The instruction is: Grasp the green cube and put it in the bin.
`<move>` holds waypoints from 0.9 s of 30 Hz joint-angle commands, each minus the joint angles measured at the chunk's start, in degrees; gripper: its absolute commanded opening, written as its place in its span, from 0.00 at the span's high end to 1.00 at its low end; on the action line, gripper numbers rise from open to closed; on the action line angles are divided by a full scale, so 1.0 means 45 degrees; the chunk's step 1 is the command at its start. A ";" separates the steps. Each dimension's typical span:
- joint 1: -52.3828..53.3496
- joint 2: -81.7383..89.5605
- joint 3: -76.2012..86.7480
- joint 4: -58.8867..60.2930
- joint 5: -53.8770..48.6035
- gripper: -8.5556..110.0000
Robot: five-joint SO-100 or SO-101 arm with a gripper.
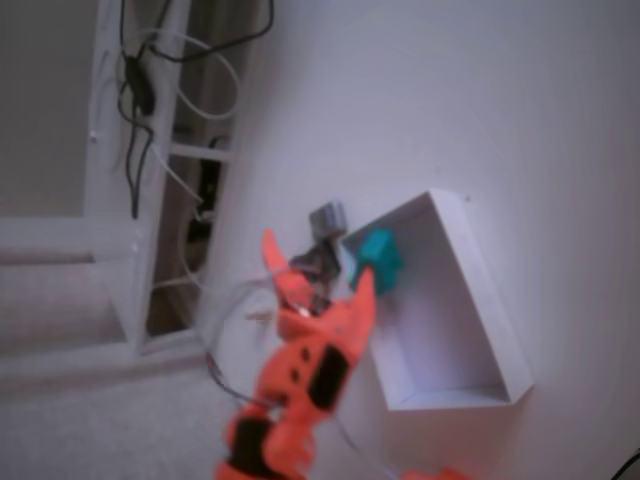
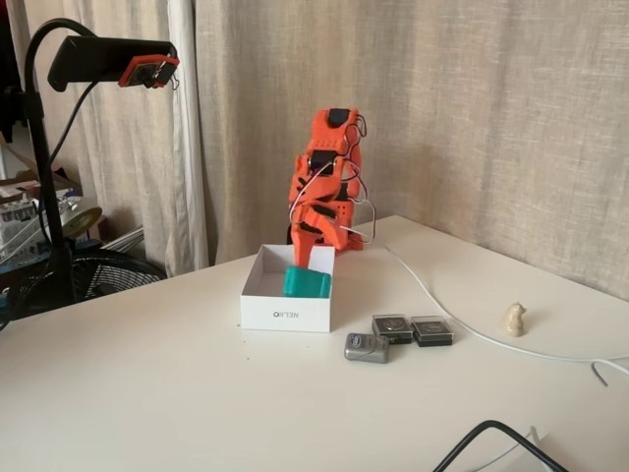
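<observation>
cube: the green cube (image 2: 308, 283) sits at the right wall of the bin (image 2: 285, 315), up near the rim
fingers: the gripper (image 1: 318, 262) is spread wide; one orange finger (image 1: 364, 290) is by the cube, and it looks let go
done: cube brought to the bin
left: it may need to drop flat inside

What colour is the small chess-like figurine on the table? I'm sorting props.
Cream, off-white small figurine, standing beside the white cable; both views show it.
</observation>
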 commanded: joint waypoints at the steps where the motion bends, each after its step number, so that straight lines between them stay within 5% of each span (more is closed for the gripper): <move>1: 0.0254 0.1504 0.2051 -0.1836 -0.0137 0.46; 9: -0.1406 0.1816 0.3750 -0.2383 -0.0039 0.46; 21: 0.0215 0.1602 0.5117 -0.4590 -0.0059 0.43; 27: -0.0078 0.4395 0.5762 -0.5645 0.0039 0.43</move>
